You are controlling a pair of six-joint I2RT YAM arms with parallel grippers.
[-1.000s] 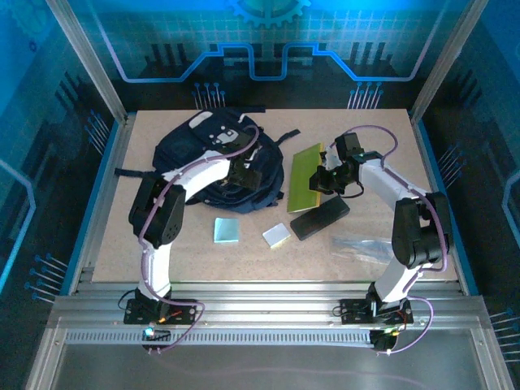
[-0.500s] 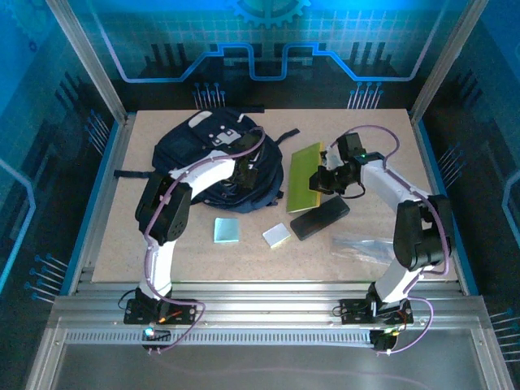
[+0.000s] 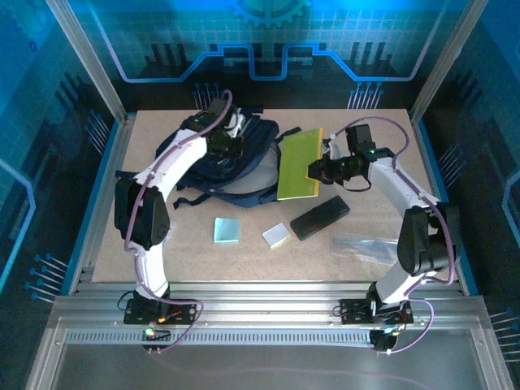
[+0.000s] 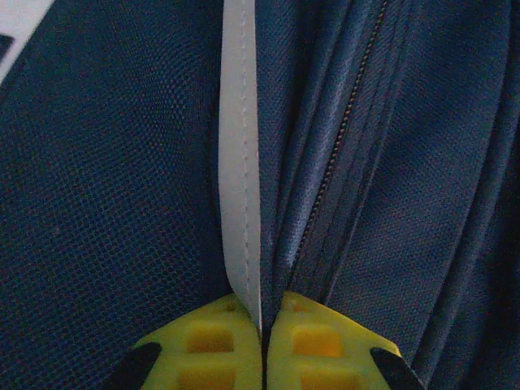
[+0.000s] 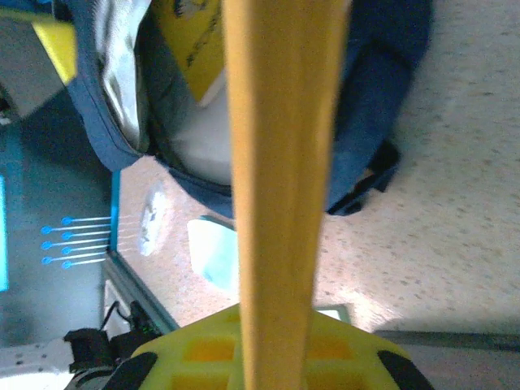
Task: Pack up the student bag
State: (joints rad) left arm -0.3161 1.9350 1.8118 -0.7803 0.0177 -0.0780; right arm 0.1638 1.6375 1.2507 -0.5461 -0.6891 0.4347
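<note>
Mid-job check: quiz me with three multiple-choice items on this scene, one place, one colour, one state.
1. Relative to the bag, the case lies: A right of it, on the table; B inside it; C on top of it.
2. The book in the right tool is: A red; B yellow-green; C white.
3. The left tool is: A wide open; B shut on the bag; C shut on the case.
Key: 1 A, top view shows it on bare table; 2 B, plain from above; 3 B, its fingers pinch a fabric seam.

Fixed overhead view from behind; two close wrist views; student bag [image 3: 262, 145] common to all.
</note>
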